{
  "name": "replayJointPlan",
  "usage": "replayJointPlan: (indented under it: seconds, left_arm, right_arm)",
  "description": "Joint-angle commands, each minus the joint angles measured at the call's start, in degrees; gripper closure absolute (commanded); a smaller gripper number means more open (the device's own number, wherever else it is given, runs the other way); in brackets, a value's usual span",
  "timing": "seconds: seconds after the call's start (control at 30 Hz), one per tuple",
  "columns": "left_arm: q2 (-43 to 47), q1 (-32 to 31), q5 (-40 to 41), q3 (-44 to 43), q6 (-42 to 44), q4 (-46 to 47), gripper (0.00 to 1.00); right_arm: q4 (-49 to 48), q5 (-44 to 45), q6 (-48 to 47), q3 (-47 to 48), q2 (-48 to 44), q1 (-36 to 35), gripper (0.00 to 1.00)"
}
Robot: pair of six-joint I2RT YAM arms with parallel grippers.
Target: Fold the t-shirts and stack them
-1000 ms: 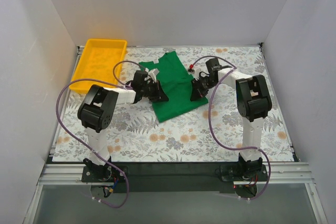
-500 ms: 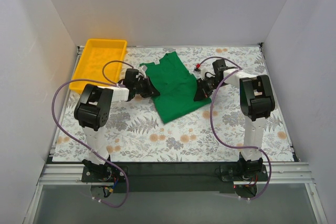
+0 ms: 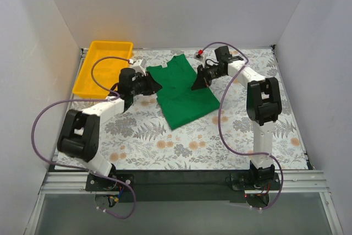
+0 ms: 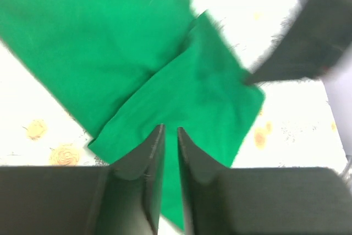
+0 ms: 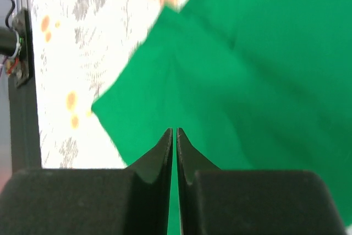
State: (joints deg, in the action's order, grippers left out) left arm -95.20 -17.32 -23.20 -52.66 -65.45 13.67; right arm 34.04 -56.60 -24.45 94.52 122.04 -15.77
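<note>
A plain bright green short-sleeved t-shirt [image 3: 184,100] lies askew on the far middle of the floral-printed table cover [image 3: 181,147], part-folded into a long panel, with the two black two-finger grippers above the middle of its left and right sides and a yellow plastic tray [image 3: 82,75] well apart at the far left. The left gripper [image 3: 156,85] sits at the shirt's left edge. Its wrist view shows a narrow slit between the jaws with green in it, and it cannot be told whether that is cloth pinched there or the shirt lying below. The right gripper [image 3: 197,83] hangs over the right edge, its jaws drawn all but together with nothing plainly caught in them. Both wrist views show a flap of cloth lapped over the body of the shirt, its edges loose and not pressed flat. The risk from here looks to be in the withdrawal. If any fabric clings to the left jaws, pulling away would likely drag that flap open and undo the fold. The garment's slant to the table edge could also send the next fold crooked, leaving a lopsided bundle to stack.
</note>
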Motion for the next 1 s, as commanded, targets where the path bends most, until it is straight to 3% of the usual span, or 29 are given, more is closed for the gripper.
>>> replayJointPlan:
  seconds: [0.0,0.03,0.07,0.13,0.17,0.27,0.63,0.77,0.9,0.93,0.97]
  left_arm:
    - [11.8,0.1,3.2,4.2,6.0,1.5,0.84]
    - [13.7,0.1,3.5,6.8,6.7,1.3,0.80]
    - [17.9,0.2,3.5,8.4,6.8,1.2,0.65]
    - [21.5,0.4,4.2,13.8,6.1,2.8,0.48]
    - [23.4,0.5,4.8,15.3,5.5,2.9,0.33]
    - [31.0,1.5,6.5,20.1,2.6,3.0,0.13]
    - [33.6,0.8,-10.5,18.8,1.3,-7.1,0.12]
    - [31.6,-5.4,-7.7,16.2,6.5,-12.3,0.12]
    - [29.7,-14.0,0.0,13.3,16.0,-17.8,0.13]
    - [29.5,-15.4,2.5,13.1,17.6,-18.7,0.13]
    - [29.6,-17.8,4.0,13.5,19.6,-18.9,0.13]
  right_arm:
    - [-0.8,-1.5,6.4,9.3,6.2,-3.2,0.90]
    - [-1.7,0.9,11.1,11.5,7.4,-3.7,0.90]
    - [-1.8,3.7,12.5,14.7,8.7,-4.3,0.90]
    - [-3.0,5.9,16.1,16.1,11.0,-4.4,0.93]
    - [-4.9,7.8,17.0,16.1,11.1,-4.5,0.94]
    - [-7.1,9.7,18.6,15.5,11.6,-4.5,0.94]
    - [-8.6,9.1,20.6,24.4,18.7,-4.9,0.91]
    - [-7.3,2.1,14.3,20.6,9.6,-3.5,0.85]
    - [-1.4,-0.8,-0.2,12.2,-3.4,0.0,0.66]
    - [1.5,-0.8,-8.0,10.3,-6.1,0.9,0.62]
    - [2.8,0.5,-11.6,5.1,-11.2,2.2,0.53]
